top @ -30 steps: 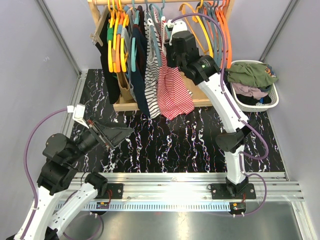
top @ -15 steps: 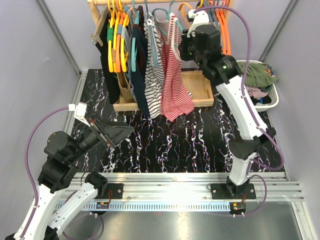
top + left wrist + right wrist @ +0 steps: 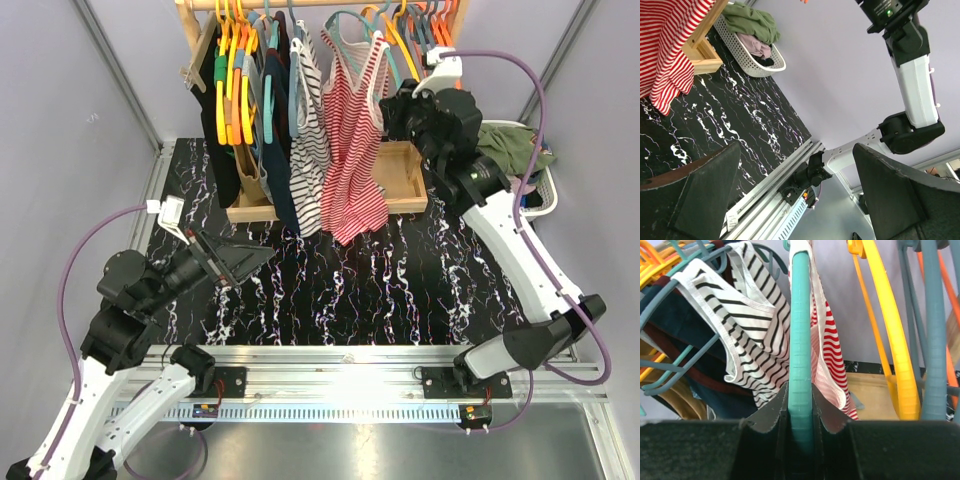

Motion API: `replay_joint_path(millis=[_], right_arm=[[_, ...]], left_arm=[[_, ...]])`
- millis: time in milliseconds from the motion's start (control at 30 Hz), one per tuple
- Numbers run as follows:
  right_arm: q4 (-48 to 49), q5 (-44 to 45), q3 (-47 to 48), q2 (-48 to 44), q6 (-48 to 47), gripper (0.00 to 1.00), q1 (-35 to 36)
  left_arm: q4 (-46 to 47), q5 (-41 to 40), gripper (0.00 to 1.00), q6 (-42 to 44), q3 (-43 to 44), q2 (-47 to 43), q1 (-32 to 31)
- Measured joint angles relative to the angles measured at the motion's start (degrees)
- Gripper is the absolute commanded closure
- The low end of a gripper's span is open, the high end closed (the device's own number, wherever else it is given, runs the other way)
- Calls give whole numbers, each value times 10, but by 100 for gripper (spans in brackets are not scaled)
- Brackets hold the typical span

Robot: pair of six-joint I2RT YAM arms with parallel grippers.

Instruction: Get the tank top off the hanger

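Observation:
The red-and-white striped tank top (image 3: 352, 150) hangs on a teal hanger (image 3: 800, 335) at the clothes rack. My right gripper (image 3: 396, 100) is up at the rack, just right of the top. It is shut on the hanger's arm. In the right wrist view the teal bar runs straight up from between the closed fingers (image 3: 800, 396), and the tank top (image 3: 832, 357) drapes off its right side. My left gripper (image 3: 242, 262) hovers high over the dark marbled mat at the left, open and holding nothing (image 3: 795, 175). The tank top's hem (image 3: 667, 55) shows in the left wrist view.
A black-and-white striped top (image 3: 308, 130) and dark garments hang left of the tank top. Orange and yellow hangers (image 3: 232, 70) crowd the rail. The rack's wooden base (image 3: 400, 185) sits below. A white basket (image 3: 535, 195) of clothes stands at the right.
My right arm has swung right and outward with the teal hanger, turning the red striped tank top to face the camera. The left arm has barely shifted.

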Motion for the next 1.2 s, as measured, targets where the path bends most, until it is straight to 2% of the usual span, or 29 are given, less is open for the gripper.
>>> replay_joint_path(millis=[233, 400, 733, 967, 1033, 1200], right_arm=[[74, -36, -91, -54, 17, 100, -10], [101, -49, -149, -129, 29, 100, -21], [78, -86, -175, -243, 34, 100, -28], [-54, -121, -157, -307, 31, 100, -29], [-125, -140, -110, -312, 25, 100, -29], [-314, -182, 81, -301, 4, 100, -29]], left_arm=[[0, 6, 1, 6, 12, 17, 0], [0, 12, 1, 12, 26, 35, 0], [-9, 28, 1, 38, 73, 94, 0], [-27, 33, 1, 58, 115, 126, 0], [-31, 37, 1, 67, 136, 142, 0], [-39, 66, 1, 100, 228, 211, 0]])
